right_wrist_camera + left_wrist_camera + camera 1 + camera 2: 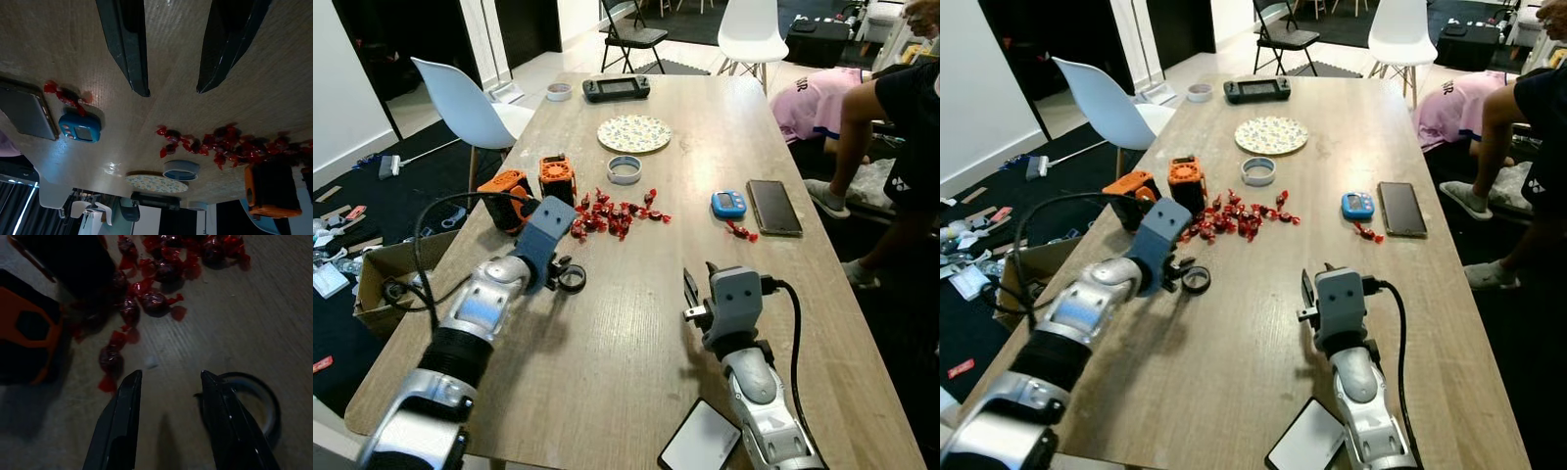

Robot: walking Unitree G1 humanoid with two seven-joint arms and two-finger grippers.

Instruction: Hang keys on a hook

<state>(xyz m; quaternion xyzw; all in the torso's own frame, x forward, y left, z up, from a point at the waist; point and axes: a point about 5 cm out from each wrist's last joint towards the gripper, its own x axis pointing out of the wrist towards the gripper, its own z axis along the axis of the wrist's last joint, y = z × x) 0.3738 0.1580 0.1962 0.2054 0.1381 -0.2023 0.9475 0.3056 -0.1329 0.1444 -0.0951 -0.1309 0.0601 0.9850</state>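
On the wooden counter (636, 333), my left claw (168, 382) hovers spread beside a black ring (572, 279).
I cannot make out any keys or a hook; the ring lies flat, below one finger (230, 416), just short of the red candies (612, 215). My right claw (176, 88) hovers spread above bare counter, pointing toward the far end.

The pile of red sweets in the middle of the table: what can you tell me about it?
The red sweets are small round candies in shiny red twisted wrappers, scattered loosely in a flat cluster on the wooden table. They lie just right of the orange and black blocks, a few close against them, and in front of the grey ring. One stray sweet lies apart, by the blue timer. The left gripper, jaws open, is near the pile without touching it.
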